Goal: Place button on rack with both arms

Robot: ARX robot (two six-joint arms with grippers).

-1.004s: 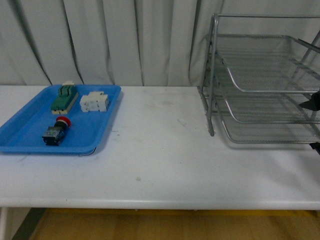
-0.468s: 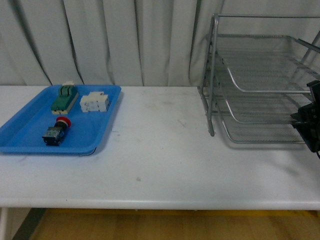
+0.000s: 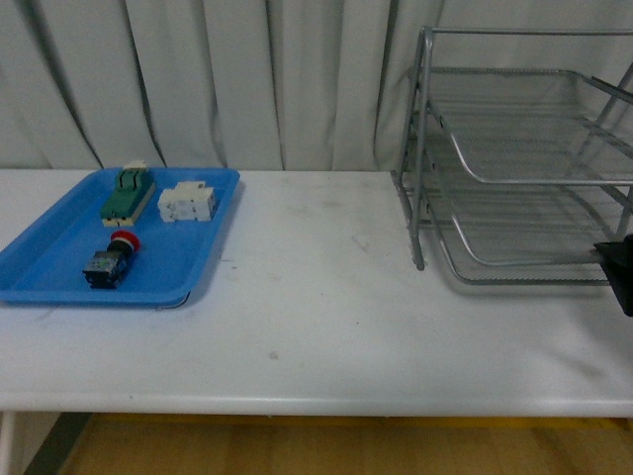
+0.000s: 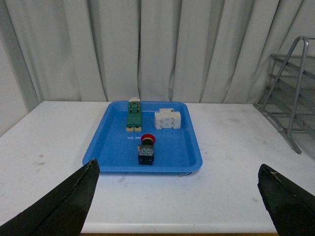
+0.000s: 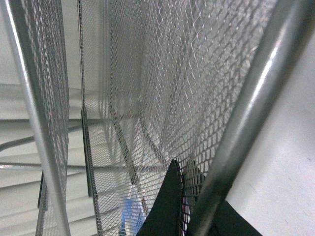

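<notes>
The button [image 3: 111, 259], with a red cap on a black and blue body, lies in the blue tray [image 3: 59, 237] at the table's left; it also shows in the left wrist view [image 4: 146, 148]. The silver three-tier rack [image 3: 514, 158] stands at the right and is empty. My left gripper [image 4: 178, 169] is open and empty, hanging back from the tray over the table's front, its fingertips [image 4: 81, 189] wide apart. My right gripper [image 5: 181, 199] is shut, close against the rack's mesh [image 5: 147, 73] and a frame tube [image 5: 236, 128]. A black part of the right arm [image 3: 620, 272] shows at the rack's front right.
A green-topped block [image 3: 127, 193] and a white block [image 3: 188, 202] lie at the back of the blue tray. White curtains hang behind the table. The rack's edge shows in the left wrist view [image 4: 290, 98].
The black part of the right arm at the right edge has dropped lower and drawn back towards the frame's edge. The button and tray have not moved, but the rack's middle basket has come forward a little.
</notes>
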